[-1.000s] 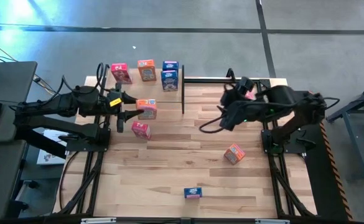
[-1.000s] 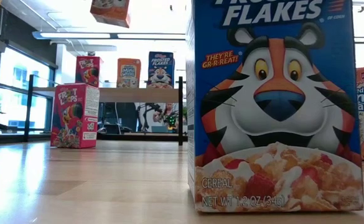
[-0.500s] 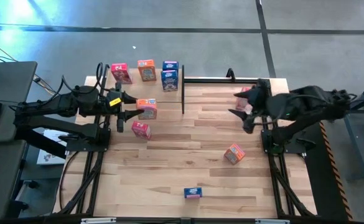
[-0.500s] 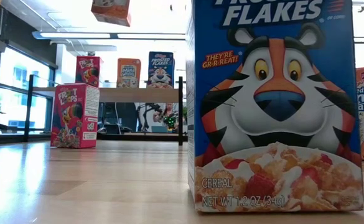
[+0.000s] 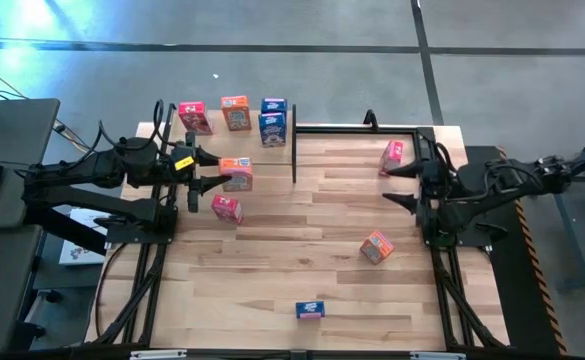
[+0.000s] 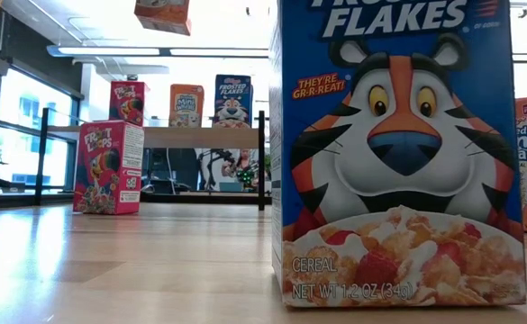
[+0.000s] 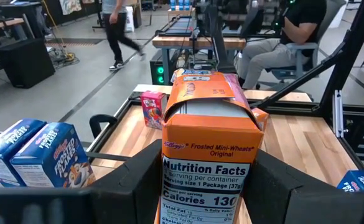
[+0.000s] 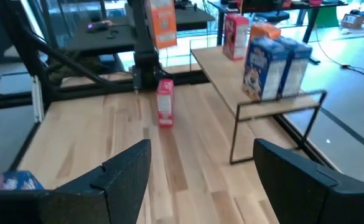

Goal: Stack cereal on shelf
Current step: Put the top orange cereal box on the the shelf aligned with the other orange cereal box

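The left claw (image 5: 212,172) pinches an orange cereal box (image 5: 235,173) up in the air, just beside the shelf (image 5: 222,138) at the surface's far left corner. 4 boxes stand there already. It should set this 1 down flat in a free spot. The right claw (image 5: 400,185) is moving, partly open, and holds nothing, near the right edge.

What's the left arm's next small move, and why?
Probably carry the orange box toward the shelf and set it down on bare board. The left gripper already clamps it, lifted off the table; the right gripper is open, empty.
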You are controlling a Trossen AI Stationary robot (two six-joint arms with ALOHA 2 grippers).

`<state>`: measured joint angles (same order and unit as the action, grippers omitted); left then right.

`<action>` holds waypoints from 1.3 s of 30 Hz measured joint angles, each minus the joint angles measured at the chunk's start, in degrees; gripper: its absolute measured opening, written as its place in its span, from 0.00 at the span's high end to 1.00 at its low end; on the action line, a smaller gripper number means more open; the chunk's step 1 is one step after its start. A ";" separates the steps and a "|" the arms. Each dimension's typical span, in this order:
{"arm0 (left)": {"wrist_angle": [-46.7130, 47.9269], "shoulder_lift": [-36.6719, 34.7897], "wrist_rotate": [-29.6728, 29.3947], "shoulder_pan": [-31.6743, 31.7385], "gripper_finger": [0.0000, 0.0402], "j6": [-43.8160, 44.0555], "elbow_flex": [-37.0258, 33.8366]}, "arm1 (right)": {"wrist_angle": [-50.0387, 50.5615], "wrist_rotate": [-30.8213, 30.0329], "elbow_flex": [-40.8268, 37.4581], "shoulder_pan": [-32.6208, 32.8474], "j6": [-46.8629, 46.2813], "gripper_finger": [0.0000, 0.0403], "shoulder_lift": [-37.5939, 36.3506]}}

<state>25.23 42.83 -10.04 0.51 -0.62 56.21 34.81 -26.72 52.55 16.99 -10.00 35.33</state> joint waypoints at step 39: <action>1.13 2.43 0.16 7.02 0.56 -2.61 -0.02 | -30.38 12.22 -46.65 0.00 -0.51 0.32 -31.00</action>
<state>26.37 45.26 -9.89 7.53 -3.23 56.18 4.42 -14.50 5.90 16.99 -10.51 4.33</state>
